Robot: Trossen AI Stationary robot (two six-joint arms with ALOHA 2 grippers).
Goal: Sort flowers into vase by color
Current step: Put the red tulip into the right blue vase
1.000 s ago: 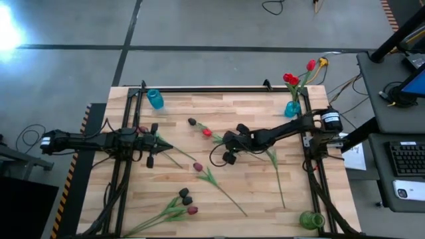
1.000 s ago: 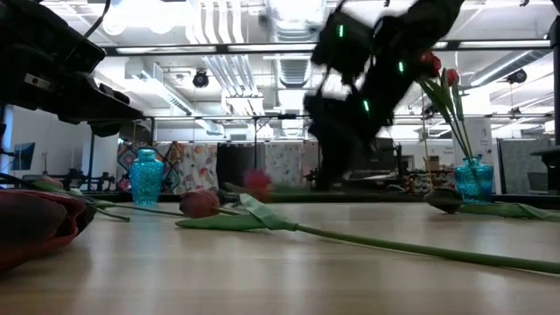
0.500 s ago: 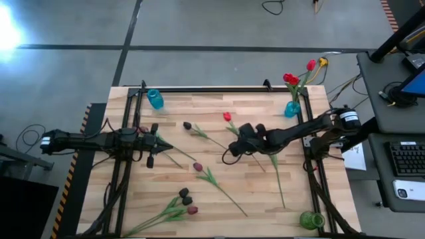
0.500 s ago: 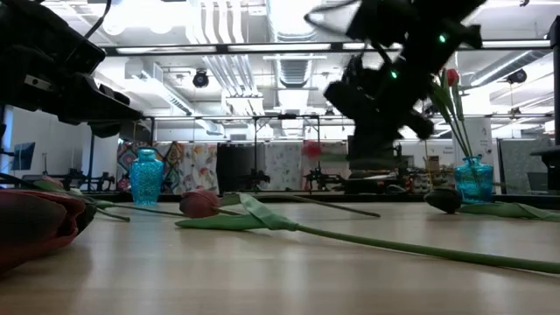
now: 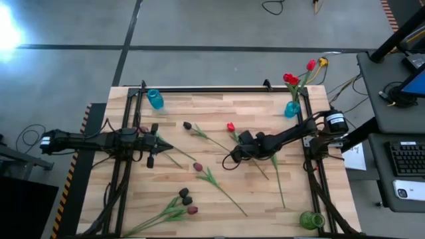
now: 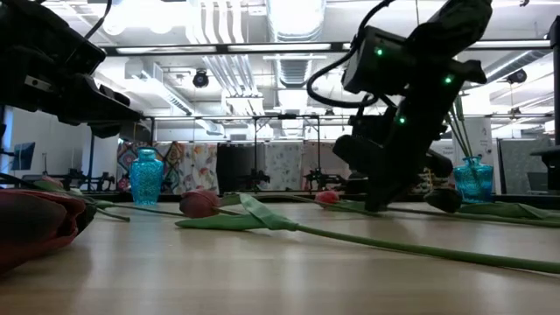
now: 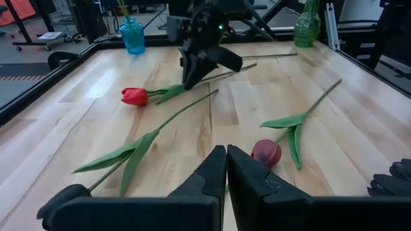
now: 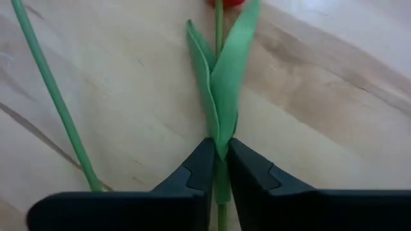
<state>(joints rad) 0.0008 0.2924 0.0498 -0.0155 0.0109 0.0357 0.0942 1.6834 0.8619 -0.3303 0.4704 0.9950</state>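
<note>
I count two blue vases [image 5: 155, 99] and one green vase [image 5: 309, 220]. Three tulips stand in the blue vase by my right arm. On the table [image 5: 219, 199] lie about nine more.

My right gripper [image 8: 219, 168] pinches the red tulip [image 5: 231, 127] by its stem and leaf, jaws almost together. It lies flat mid-table, head pointing to the far edge.

My left gripper [image 7: 226, 168] waits at the left side, jaws pressed together, holding nothing.
</note>
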